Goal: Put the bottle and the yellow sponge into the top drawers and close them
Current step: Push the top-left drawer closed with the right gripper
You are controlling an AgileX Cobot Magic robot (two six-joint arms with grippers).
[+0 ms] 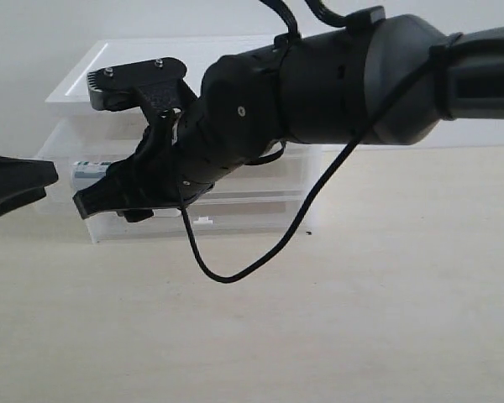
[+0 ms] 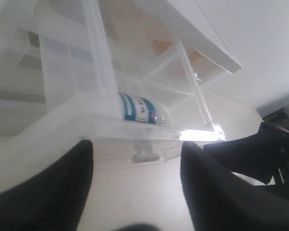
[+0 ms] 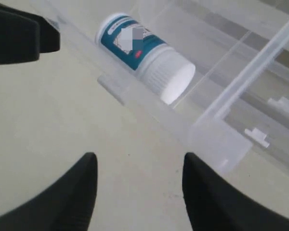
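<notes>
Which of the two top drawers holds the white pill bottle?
The translucent plastic drawer on the exterior view's left: the teal-labelled white bottle lies inside it.

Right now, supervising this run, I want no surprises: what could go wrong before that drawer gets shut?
The open left gripper and right gripper crowd one top drawer and could collide. The bottle lies on its side; a push may roll it. The right arm's cable hangs low and could snag.

bottle [image 3: 142, 60]: white plastic, glossy label, ribbed cap | top drawers [image 3: 149, 103]: translucent smooth plastic, slightly frosted | table [image 1: 361, 319]: matt pale surface, smooth | right gripper [image 3: 139, 192]: matt black plastic | cable [image 1: 224, 280]: black, smooth sheath
</notes>
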